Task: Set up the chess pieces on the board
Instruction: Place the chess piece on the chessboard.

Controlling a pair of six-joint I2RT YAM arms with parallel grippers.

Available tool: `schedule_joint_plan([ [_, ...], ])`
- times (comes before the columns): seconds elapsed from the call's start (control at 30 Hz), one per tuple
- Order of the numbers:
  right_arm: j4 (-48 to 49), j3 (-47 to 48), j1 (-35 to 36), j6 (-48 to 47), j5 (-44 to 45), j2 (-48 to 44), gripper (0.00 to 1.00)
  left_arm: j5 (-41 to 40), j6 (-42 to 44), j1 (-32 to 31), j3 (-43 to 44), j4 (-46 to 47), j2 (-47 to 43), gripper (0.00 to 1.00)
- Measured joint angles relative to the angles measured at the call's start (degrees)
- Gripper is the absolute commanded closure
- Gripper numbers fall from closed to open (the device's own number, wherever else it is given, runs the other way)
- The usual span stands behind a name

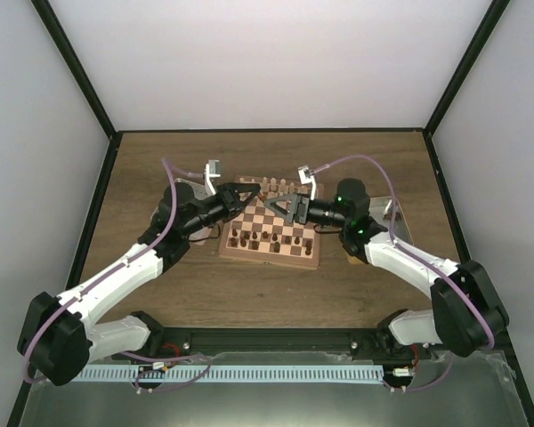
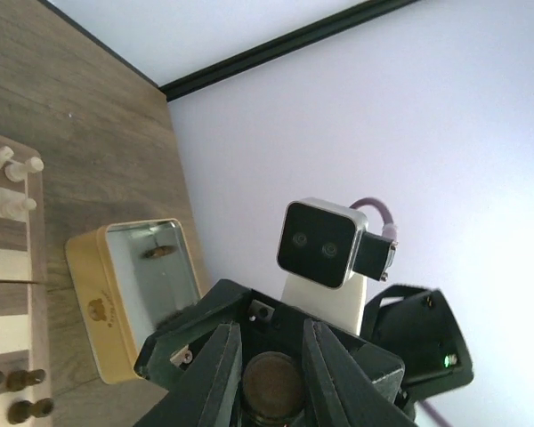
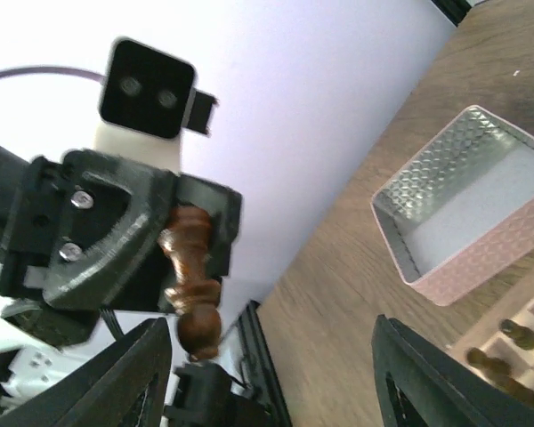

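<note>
My left gripper [image 1: 252, 197] hangs over the board [image 1: 269, 256] and is shut on a dark brown chess piece [image 3: 192, 276]. The piece's round base shows between the left fingers [image 2: 221, 374] in the left wrist view [image 2: 271, 387]. My right gripper [image 1: 283, 206] faces it tip to tip, open and empty, its jaws wide apart around the piece's head without touching it [image 3: 271, 365]. Several dark pieces [image 1: 260, 237] stand on the board's near rows. Pale cream pieces [image 1: 269, 185] line the far edge.
A gold tin [image 2: 93, 307] lies open beside the board with one dark piece [image 2: 158, 253] in it. A pink embossed tin [image 3: 467, 236] stands on the table at the board's other side. Black frame posts and pale walls enclose the table.
</note>
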Motion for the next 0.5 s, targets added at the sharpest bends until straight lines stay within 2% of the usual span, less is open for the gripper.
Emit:
schedule_joint_plan([
  [0.17, 10.3, -0.7, 3.1, 11.5, 3.9, 0.9, 0.35, -1.7, -6.3, 0.0, -1.6, 2.6, 0.0, 0.92],
  [0.33, 16.1, -0.9, 5.5, 19.6, 8.8, 1.8, 0.52, -3.8, -11.5, 0.0, -2.6, 5.1, 0.0, 0.93],
  [0.5, 17.4, -1.4, 6.2, 25.1, 13.6, 2.3, 0.68, -5.0, -15.5, 0.0, -4.0, 7.6, 0.0, 0.94],
])
